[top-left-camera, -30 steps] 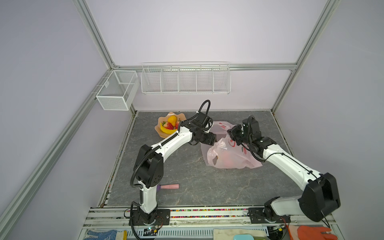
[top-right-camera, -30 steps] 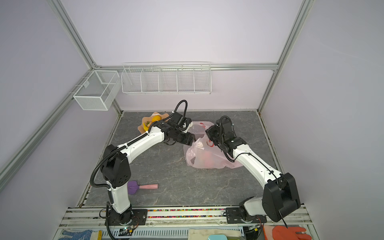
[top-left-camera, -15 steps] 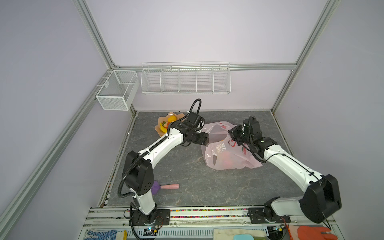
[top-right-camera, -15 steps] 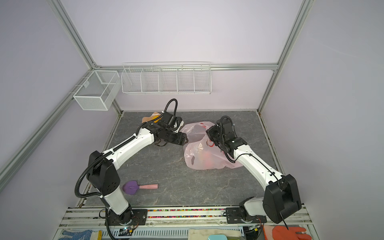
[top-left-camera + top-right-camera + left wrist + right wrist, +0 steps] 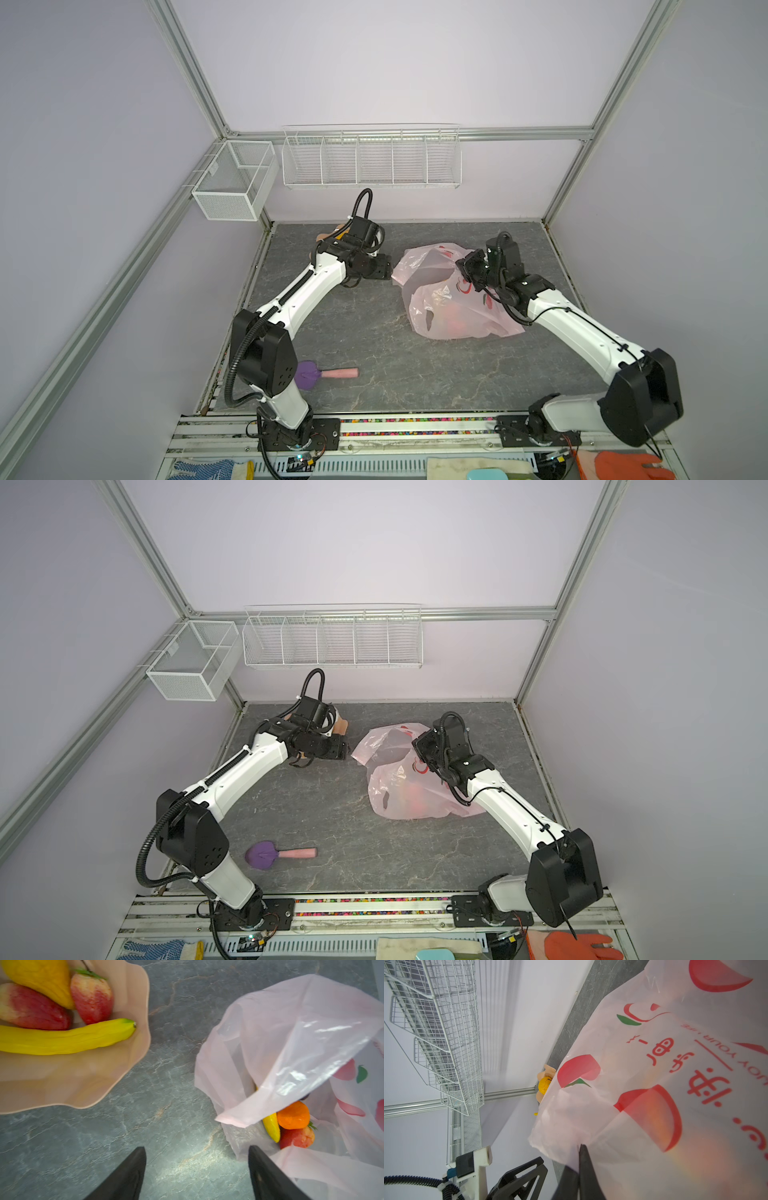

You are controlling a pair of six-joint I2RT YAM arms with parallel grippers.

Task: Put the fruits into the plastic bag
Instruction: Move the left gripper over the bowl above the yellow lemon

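Observation:
The pale pink plastic bag (image 5: 449, 299) (image 5: 411, 787) lies on the grey table with its mouth held up. My right gripper (image 5: 580, 1146) is shut on the bag's rim (image 5: 571, 1126). Inside the bag (image 5: 291, 1043) lie an orange (image 5: 293, 1115), a banana (image 5: 271, 1128) and a strawberry (image 5: 297, 1136). My left gripper (image 5: 196, 1148) (image 5: 384, 270) hangs open and empty over bare table between the bag and the peach bowl (image 5: 62, 1084). The bowl holds a banana (image 5: 72, 1036), two strawberries (image 5: 92, 999) (image 5: 31, 1009) and a yellow pear (image 5: 41, 978).
A purple-headed, pink-handled utensil (image 5: 324, 373) (image 5: 278, 854) lies near the front left by the left arm's base. Two white wire baskets (image 5: 370, 158) (image 5: 232, 183) hang on the back wall and left corner. The bowl (image 5: 341, 726) sits mostly hidden behind the left wrist.
My left gripper has drawn back from the bag's mouth toward the left, staying open. The right gripper has kept its hold on the bag's rim in place.

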